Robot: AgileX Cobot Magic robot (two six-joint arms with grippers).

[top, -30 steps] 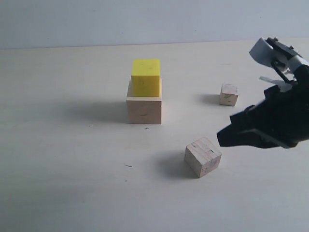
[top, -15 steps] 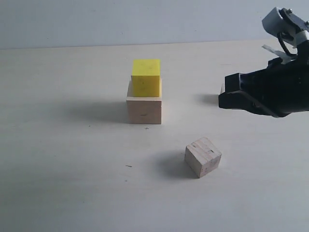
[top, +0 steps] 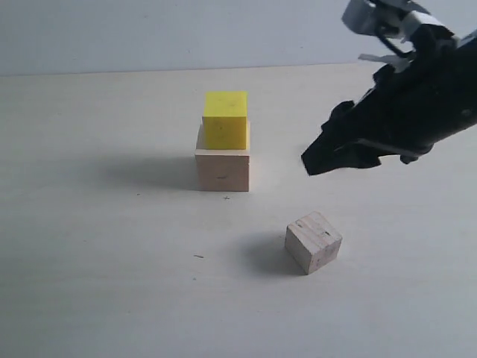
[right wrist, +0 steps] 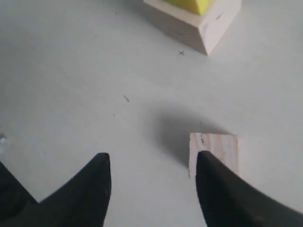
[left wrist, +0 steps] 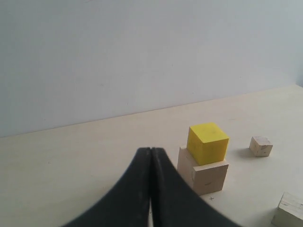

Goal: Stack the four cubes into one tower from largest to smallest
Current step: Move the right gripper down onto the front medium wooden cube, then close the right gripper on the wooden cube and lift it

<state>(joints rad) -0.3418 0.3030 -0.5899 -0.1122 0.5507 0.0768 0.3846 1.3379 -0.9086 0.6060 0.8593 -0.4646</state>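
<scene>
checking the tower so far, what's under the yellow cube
The largest pale wood cube, standing on the table. The yellow cube hides most of its top face.

Our outside camera looked slightly down across the table (top: 89, 298) toward the wall (top: 149, 30), from some way back. Our left wrist camera sat high, facing level past the shut jaws of the left gripper (left wrist: 150, 152). Our right wrist camera looked steeply down, close in, between the spread jaws of the right gripper (right wrist: 152, 156). All three shared the two-block stack (top: 223, 149) beyond the jaw tips, and the loose block (top: 313, 242).
</scene>
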